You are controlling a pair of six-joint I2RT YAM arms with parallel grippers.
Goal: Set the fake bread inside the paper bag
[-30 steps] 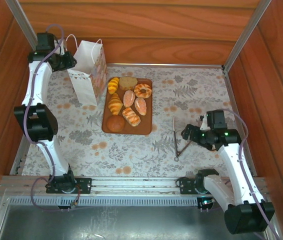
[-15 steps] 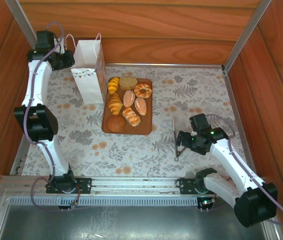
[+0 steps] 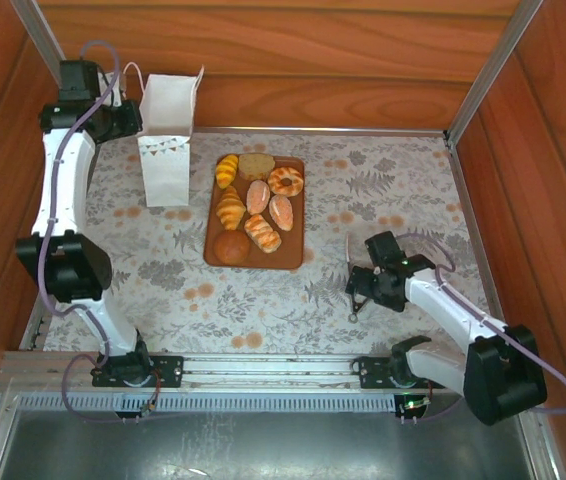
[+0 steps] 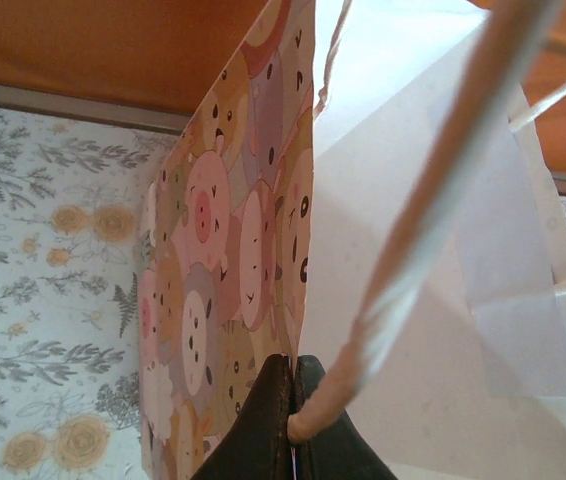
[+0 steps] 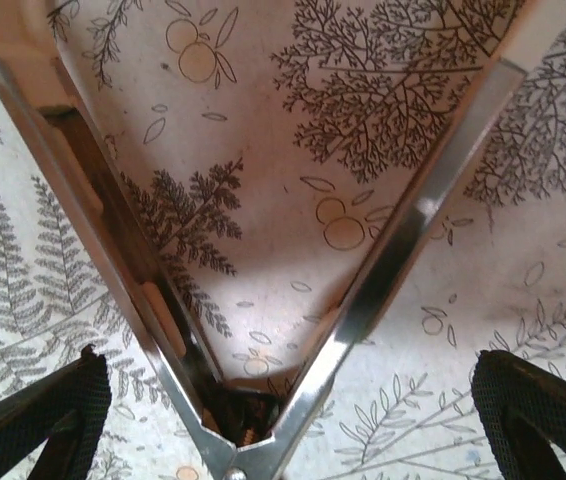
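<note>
Here the left gripper (image 4: 294, 425) pinches the paper bag (image 4: 223, 300) at its rim, probably steadying it. The right gripper (image 5: 288, 410) is spread wide astride the tongs (image 5: 418, 215), and the bread (image 3: 262, 232) is on the tray (image 3: 291, 256).

Flat brown tray (image 3: 289, 248) sits about mid-tabletop, toward the far edge. Metal tongs (image 3: 349, 256) lie spread open on the floral cloth (image 3: 253, 310), nearer the right edge.

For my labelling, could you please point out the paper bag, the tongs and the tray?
paper bag (image 3: 165, 170), top external view, on its white front face.
tongs (image 5: 413, 220), right wrist view, on one steel arm.
tray (image 3: 291, 255), top external view, on its bare near-right corner.
</note>
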